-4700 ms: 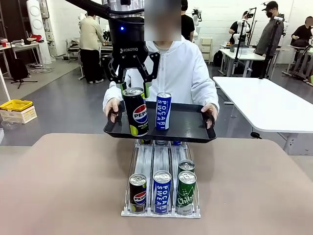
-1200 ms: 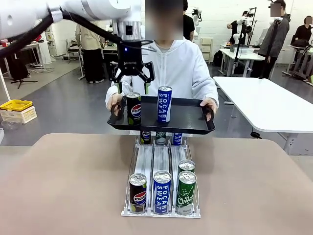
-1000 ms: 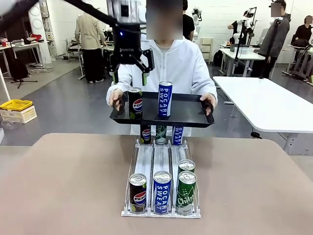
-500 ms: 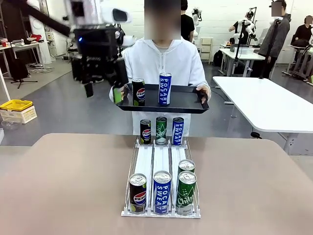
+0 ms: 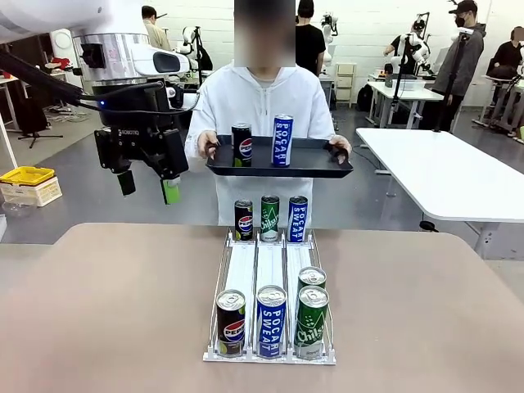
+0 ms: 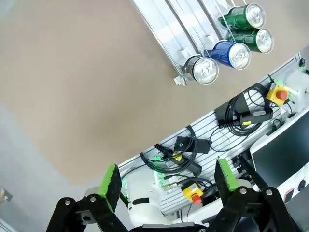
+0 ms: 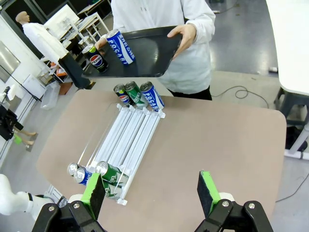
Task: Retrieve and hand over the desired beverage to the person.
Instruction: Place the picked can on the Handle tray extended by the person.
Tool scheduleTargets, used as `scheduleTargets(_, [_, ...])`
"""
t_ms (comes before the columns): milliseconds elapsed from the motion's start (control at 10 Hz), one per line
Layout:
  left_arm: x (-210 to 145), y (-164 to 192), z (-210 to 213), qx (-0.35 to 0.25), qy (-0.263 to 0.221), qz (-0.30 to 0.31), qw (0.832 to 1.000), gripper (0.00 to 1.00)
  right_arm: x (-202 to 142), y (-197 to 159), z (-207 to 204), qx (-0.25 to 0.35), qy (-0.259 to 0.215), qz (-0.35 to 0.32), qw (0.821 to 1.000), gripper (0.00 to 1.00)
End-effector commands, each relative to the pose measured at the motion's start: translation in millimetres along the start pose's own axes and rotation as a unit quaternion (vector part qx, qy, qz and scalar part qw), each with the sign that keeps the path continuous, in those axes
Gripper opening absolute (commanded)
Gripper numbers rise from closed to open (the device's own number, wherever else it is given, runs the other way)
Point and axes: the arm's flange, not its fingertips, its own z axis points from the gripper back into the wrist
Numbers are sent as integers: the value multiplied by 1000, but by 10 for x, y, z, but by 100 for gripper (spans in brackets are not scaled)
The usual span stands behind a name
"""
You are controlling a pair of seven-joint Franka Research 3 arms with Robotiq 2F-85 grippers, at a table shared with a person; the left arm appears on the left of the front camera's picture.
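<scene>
The table (image 5: 106, 311) spreads wide and bare between the robot and the person (image 5: 264, 106), leaving room for either arm to reach the goods in the middle. On it lies a sloped rack (image 5: 270, 278) with three lanes, most likely tilted so that cans roll toward the robot's edge: three cans stand at the far end, and four wait at the near end, among them a dark cola can (image 5: 231, 322), a blue can (image 5: 271, 320) and a green can (image 5: 311, 321).

The person stands at the far side and holds a black tray (image 5: 315, 159) level with both hands, above the rack's far end, so that drinks can be set on it. Two already stand upright there: a cola can (image 5: 241, 146) and a taller blue can (image 5: 282, 140), side by side toward the robot's left. The delivery looks largely done.

The left gripper (image 5: 148, 185) hangs off to the left of the tray, above the table's far left edge, jaws spread wide with nothing between them. The right gripper (image 7: 150, 192) hovers high over the near side of the table, its green pads (image 7: 208, 192) far apart and empty.
</scene>
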Motion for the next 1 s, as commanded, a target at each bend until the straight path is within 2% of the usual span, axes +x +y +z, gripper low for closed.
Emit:
scheduleTargets(0, [8, -40, 35, 9, -3, -7, 1000, 100, 9, -15, -25, 15, -3, 1, 1000, 100])
scheduleTargets(400, [1, -51, 10, 2, -1, -5, 1000, 100, 9, -15, -25, 15, -3, 1, 1000, 100])
scheduleTargets(500, [-190, 131, 39, -27, -25, -88, 995, 100, 9, -15, -25, 15, -3, 1, 1000, 100])
scheduleTargets(600, [-473, 286, 104, -41, -70, -164, 983, 100, 9, -15, -25, 15, -3, 1, 1000, 100])
scheduleTargets(700, [-762, 486, 215, -68, -116, -210, 968, 100, 9, -15, -25, 15, -3, 1, 1000, 100])
scheduleTargets(800, [-996, 734, 326, -79, -158, -249, 952, 100, 9, -15, -25, 15, -3, 1, 1000, 100])
scheduleTargets(900, [-1315, 924, 327, -87, -226, -247, 938, 100, 9, -15, -25, 15, -3, 1, 1000, 100])
